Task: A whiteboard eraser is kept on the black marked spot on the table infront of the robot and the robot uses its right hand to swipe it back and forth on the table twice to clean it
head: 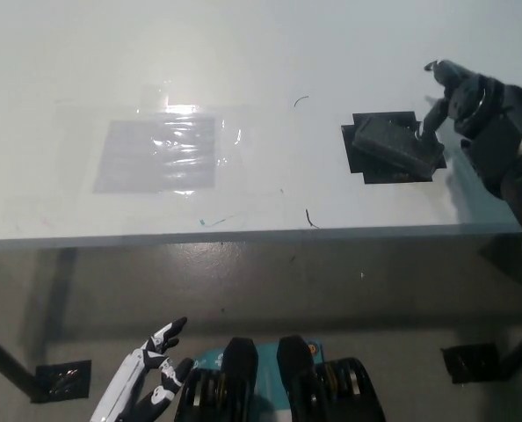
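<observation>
Nearest to me, down below the table edge, the white left hand [147,387] hangs idle with its fingers spread and nothing in them. Up on the pale table [261,53] a taped clear sheet [160,154] lies well off to the left, out of the way, and a few stray pen marks [308,217] sit near the front edge.

Farther back and to the right, the whiteboard eraser [395,145] rests on the black marked spot [366,167], turned a little askew across it. The black right hand [472,110] is at the eraser's right end, fingers open and spread with one fingertip at that end; from this angle I can't honestly tell whether it touches or grips the eraser yet.

The step looks like reaching for the eraser. To do it well, I'd say the hand wants to settle flat over the eraser's top, fingers bracketing both long sides, pressing down evenly before any sideways sweep. A grip on one end only would likely let the eraser pivot or tip once the swipe begins.
</observation>
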